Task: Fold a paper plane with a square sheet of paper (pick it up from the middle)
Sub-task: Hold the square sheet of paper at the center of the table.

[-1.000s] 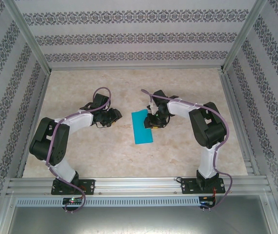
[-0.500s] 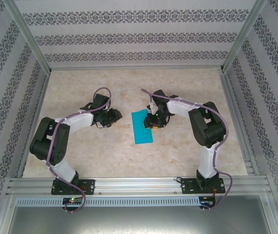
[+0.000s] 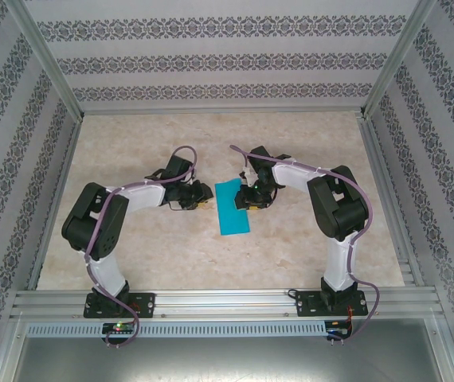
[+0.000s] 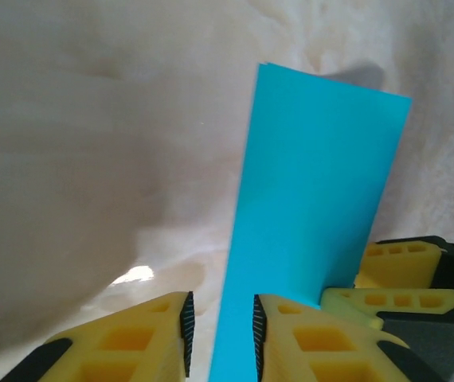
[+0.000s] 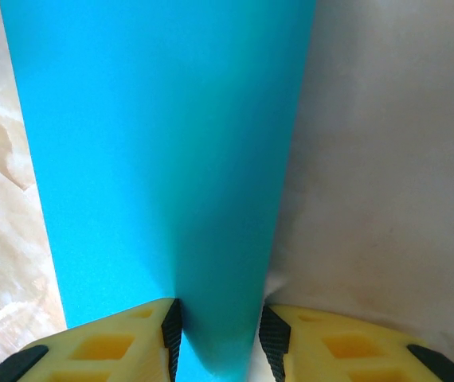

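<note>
The square sheet of paper (image 3: 232, 207) lies mid-table as a teal-blue rectangle, folded in half. My left gripper (image 3: 201, 200) is at its left edge. In the left wrist view the jaws of the left gripper (image 4: 220, 334) stand apart, straddling the edge of the paper (image 4: 315, 183); the left pad is clear of it. My right gripper (image 3: 245, 199) is at the paper's right edge. In the right wrist view a raised, rounded fold of the paper (image 5: 155, 143) sits loose between the open pads of the right gripper (image 5: 215, 334). The right gripper's yellow fingers (image 4: 394, 274) show beyond the paper in the left wrist view.
The marble-patterned table (image 3: 171, 247) is walled by patterned panels on three sides, with aluminium posts (image 3: 48, 60) at the corners. A metal rail (image 3: 227, 301) carrying both arm bases runs along the near edge.
My left arm has swung right, bringing its gripper up to the paper's left edge, and its jaws have narrowed. The right gripper and the paper have stayed put.
</note>
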`<state>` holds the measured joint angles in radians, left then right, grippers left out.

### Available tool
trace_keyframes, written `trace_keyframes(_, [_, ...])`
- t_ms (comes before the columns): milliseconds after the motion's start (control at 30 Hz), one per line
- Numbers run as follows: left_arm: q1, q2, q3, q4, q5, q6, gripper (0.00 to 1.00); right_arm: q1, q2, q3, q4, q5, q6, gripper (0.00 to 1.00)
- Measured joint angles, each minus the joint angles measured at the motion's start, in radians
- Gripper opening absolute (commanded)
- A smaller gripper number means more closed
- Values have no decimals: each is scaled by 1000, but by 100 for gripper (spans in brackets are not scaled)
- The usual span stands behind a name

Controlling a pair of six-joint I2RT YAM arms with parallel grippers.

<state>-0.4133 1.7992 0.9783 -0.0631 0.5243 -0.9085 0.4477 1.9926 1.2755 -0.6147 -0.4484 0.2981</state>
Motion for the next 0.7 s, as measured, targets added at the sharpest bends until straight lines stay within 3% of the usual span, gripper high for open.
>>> trace_keyframes(367, [-65,150,134,22,51,-12,11,2,3,6,-7,3,-10,39])
trace_keyframes(700, [-72,188,161,-7,50,-10,0,2,3,6,-7,3,-10,39])
